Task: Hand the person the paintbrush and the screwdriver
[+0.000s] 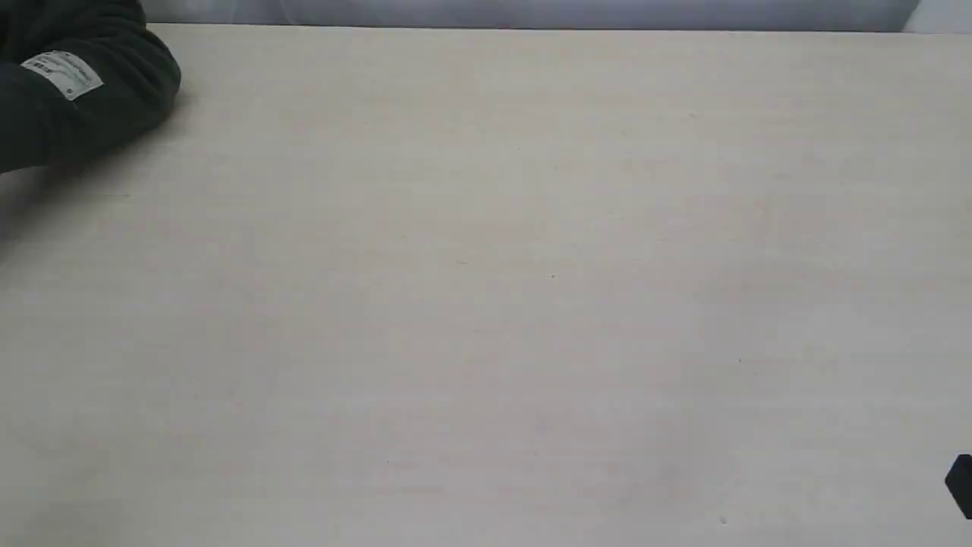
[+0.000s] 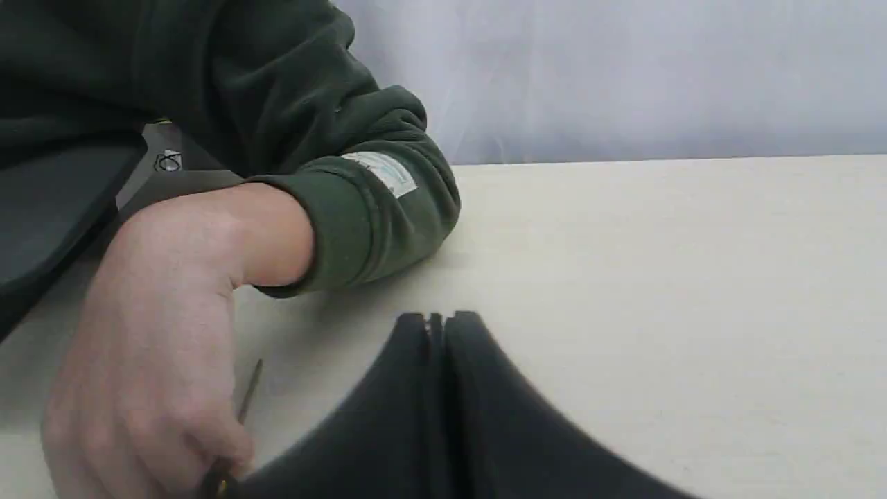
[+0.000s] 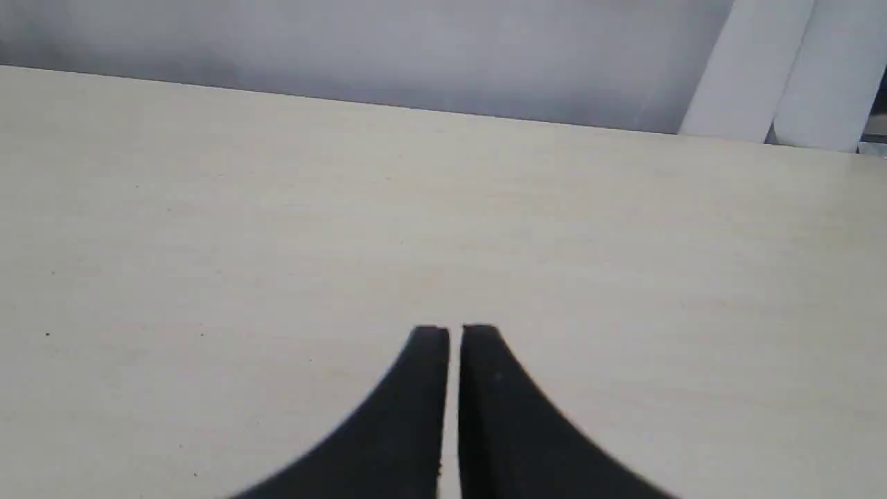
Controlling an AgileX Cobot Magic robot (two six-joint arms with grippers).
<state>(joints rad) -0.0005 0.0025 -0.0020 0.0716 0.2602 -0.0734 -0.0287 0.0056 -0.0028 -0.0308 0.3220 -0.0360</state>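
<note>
The screwdriver [image 2: 248,395] is held in the person's hand [image 2: 152,333], low over the counter [image 1: 486,304] at the far left. The left pincer [image 2: 435,320] and the right pincer [image 3: 454,333] are clenched and empty. No paintbrush is seen. Handover is judged likely complete, with only withdrawal called for.

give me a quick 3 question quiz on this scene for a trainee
1. True or false: the left gripper is holding the screwdriver.
2. What is on the sleeve? A) a red stripe B) a white label C) a zip
3. Which task tool shows in no view?

Key
1. False. The gripper is shut on nothing, and the screwdriver's shaft sticks out from under the hand.
2. B
3. The paintbrush
</note>
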